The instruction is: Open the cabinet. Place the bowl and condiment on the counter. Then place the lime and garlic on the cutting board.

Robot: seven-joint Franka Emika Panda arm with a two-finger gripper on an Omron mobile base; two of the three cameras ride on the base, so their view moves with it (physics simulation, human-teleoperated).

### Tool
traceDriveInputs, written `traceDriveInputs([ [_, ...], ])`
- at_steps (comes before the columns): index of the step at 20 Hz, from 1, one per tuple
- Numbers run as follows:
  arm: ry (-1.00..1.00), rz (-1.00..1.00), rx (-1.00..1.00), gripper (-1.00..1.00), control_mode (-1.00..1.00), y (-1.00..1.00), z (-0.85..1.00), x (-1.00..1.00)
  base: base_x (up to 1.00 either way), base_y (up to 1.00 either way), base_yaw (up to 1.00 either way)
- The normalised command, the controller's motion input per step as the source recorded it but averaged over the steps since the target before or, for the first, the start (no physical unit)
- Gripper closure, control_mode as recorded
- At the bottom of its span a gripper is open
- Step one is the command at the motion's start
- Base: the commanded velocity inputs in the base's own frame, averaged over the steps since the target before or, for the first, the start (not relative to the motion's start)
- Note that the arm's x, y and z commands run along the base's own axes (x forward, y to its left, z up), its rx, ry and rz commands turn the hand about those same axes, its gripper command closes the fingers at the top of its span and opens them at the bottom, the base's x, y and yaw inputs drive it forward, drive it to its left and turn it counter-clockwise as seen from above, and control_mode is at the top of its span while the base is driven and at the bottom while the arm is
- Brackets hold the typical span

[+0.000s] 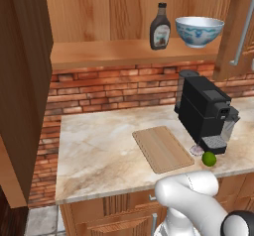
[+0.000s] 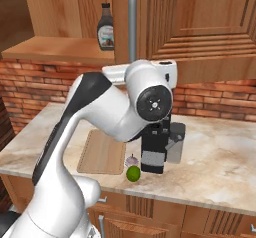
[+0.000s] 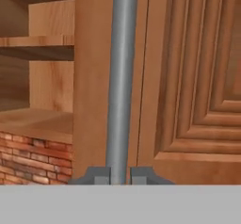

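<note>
The cabinet (image 1: 25, 81) hangs open, its left door swung wide. On its shelf stand the dark condiment bottle (image 1: 160, 28) and the blue-patterned bowl (image 1: 199, 30). My gripper (image 3: 120, 175) is shut on the right door's grey bar handle (image 3: 121, 77), one fingertip on each side of the bar. That handle (image 2: 132, 27) stands beside the condiment (image 2: 105, 28) in the right base view. The lime (image 1: 209, 158) and the garlic (image 1: 197, 150) lie on the counter (image 1: 99, 150) just right of the cutting board (image 1: 162, 148). The right base view also shows the lime (image 2: 133, 173), the garlic (image 2: 131, 160) and the board (image 2: 102, 152).
A black coffee machine (image 1: 203, 112) stands on the counter right behind the lime and garlic. A red brick wall (image 1: 114, 88) backs the counter under the shelf. The open left door juts out over the counter's left end.
</note>
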Motion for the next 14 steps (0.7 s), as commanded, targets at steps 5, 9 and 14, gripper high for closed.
traceDriveInputs([
  [5,0.0,0.0,-0.15,-1.0,-1.0,0.65,0.22,-0.34,0.0,0.0,0.0],
  [9,0.0,0.0,-0.28,-1.0,-1.0,0.93,0.32,-0.14,0.0,0.0,0.0],
  [14,0.0,0.0,-0.28,-1.0,-1.0,0.76,0.29,-0.14,0.0,0.0,0.0],
])
